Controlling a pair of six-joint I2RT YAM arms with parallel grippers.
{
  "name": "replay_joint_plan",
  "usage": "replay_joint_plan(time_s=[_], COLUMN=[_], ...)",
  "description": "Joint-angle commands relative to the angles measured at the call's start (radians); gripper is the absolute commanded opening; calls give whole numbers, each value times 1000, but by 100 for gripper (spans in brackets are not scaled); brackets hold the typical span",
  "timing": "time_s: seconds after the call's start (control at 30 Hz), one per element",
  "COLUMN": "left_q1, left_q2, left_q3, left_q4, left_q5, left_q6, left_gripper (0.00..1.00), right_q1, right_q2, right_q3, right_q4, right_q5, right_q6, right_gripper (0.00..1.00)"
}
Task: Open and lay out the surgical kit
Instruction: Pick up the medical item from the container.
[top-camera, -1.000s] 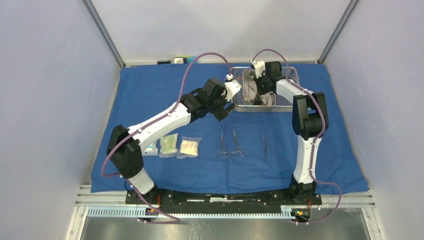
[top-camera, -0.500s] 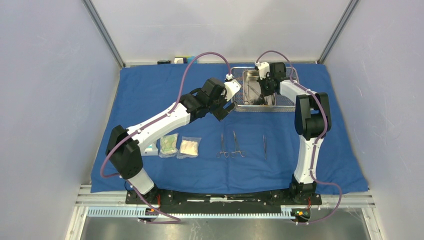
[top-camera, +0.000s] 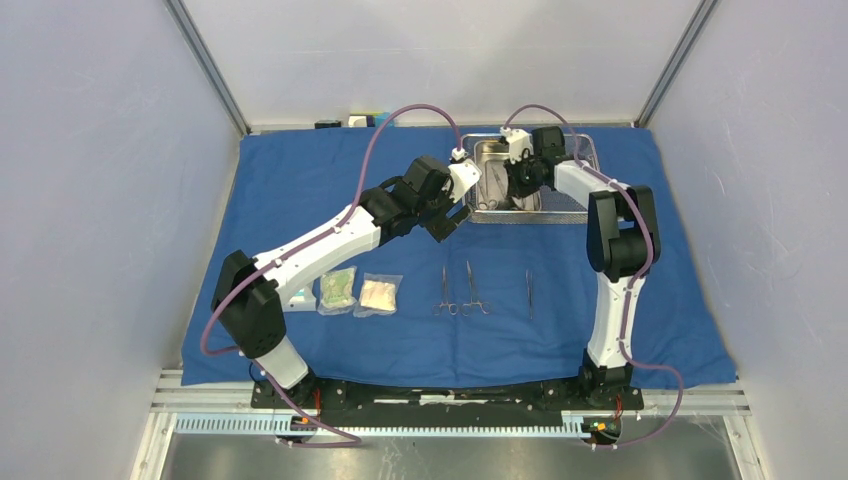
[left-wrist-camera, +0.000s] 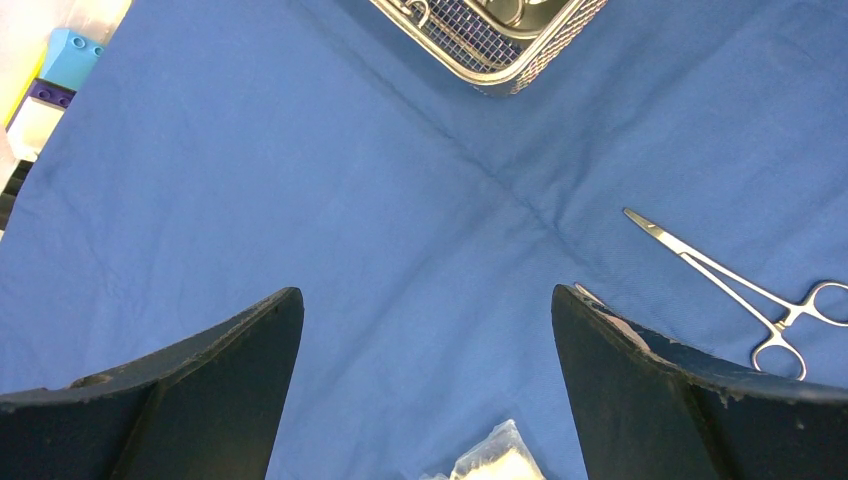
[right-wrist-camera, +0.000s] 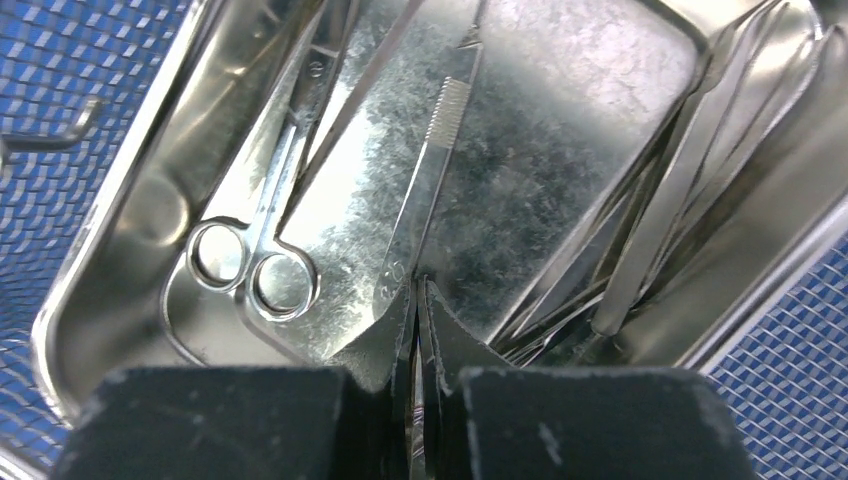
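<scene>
Looking down, cloth: the blue cloth wrap (top-camera: 300, 180) lies spread flat, with both arms reaching out over it.
Top view, tray: the mesh tray (top-camera: 578, 207) sits on the far right part of the wrap, with the inner pan (top-camera: 492, 150) inside it.
Top view, laid-out instruments: three slim instruments (top-camera: 471, 290) lie side by side, apart, on the wrap nearer than the tray.
Top view, packets: three clear packets (top-camera: 379, 294) lie in a row at the near left; the leftmost is partly hidden by the left arm.
Top view, left pincer (top-camera: 450, 222): it hangs over the wrap, just beside the tray's near left corner.
Top view, right pincer (top-camera: 508, 185): it is down inside the inner pan.
Top view, far edge: small coloured blocks (top-camera: 365, 121) lie beyond the wrap.
Left wrist view, left pincer (left-wrist-camera: 427, 295): it is spread wide with nothing between its fingers (left-wrist-camera: 220, 400) and bare wrap below.
Left wrist view, surroundings: a tray corner is at the top, one ring-handled instrument at the right and a packet tip at the bottom edge.
Right wrist view, right pincer (right-wrist-camera: 415, 300): it is closed, its fingers almost touching, low in the pan. The near end of a flat scalpel handle (right-wrist-camera: 432, 160) meets the fingertips. Whether the handle is pinched cannot be told.
Right wrist view, pan contents: scissors (right-wrist-camera: 250, 270) lie left of the handle, and more slim instruments lean along the right wall.
</scene>
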Motion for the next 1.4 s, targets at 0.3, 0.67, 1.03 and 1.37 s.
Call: replay_joint_plan(time_s=[0.3, 0.67, 1.03, 1.37], left_q1=[4, 5, 46, 57], left_q2=[-35, -23, 47, 272], left_q3=[16, 23, 125, 323], left_q4=[3, 1, 2, 160], left_q5=[-10, -15, 82, 120], left_q6=[21, 29, -69, -240], left_gripper=[100, 100, 100, 100], right_q1=[47, 50, 47, 43], right_q2=[34, -33, -35, 14], right_q3=[81, 35, 19, 30], right_q4=[38, 134, 119, 125], right_q5=[-150, -70, 32, 17], right_q6=[118, 82, 50, 65], right_gripper=[7, 24, 26, 21])
